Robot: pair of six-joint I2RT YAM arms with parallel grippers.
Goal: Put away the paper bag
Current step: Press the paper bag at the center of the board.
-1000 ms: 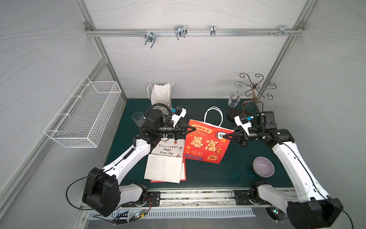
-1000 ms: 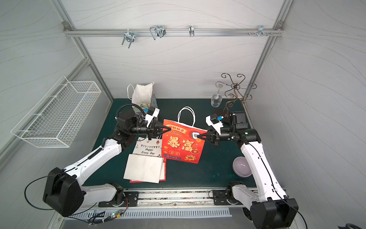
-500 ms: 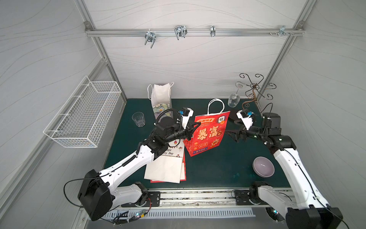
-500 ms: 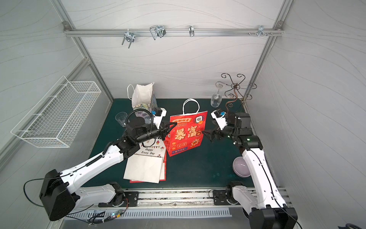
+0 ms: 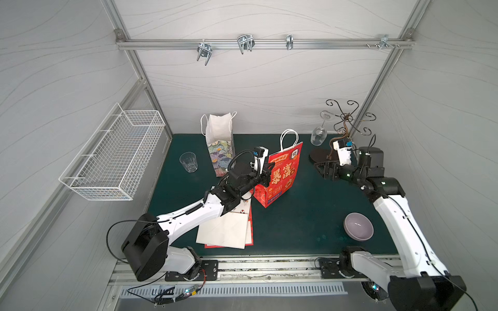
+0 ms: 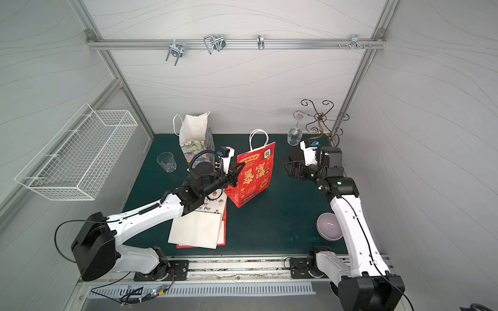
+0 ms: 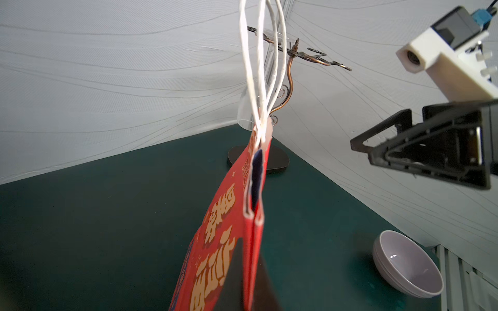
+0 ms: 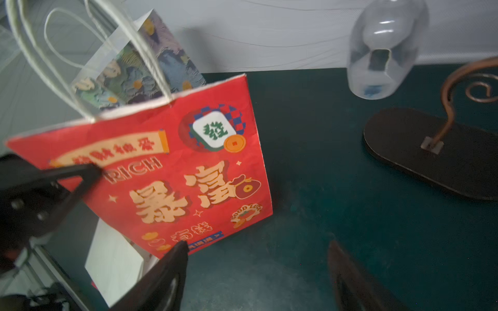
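One red paper bag (image 5: 281,175) is upright at the middle of the green mat (image 5: 296,223) (white handles pointing up). The left gripper (image 5: 268,173) pinches its side edge. The right gripper (image 5: 320,169) is spread wide, apart from the bag.

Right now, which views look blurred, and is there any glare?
Right wrist view: soft throughout, the red paper bag print smeared, the hanging wine glass hazy with white highlights. Left wrist view: the bag blurs near the lens; a small glint in the bowl. Both top views: sharp, evenly lit.
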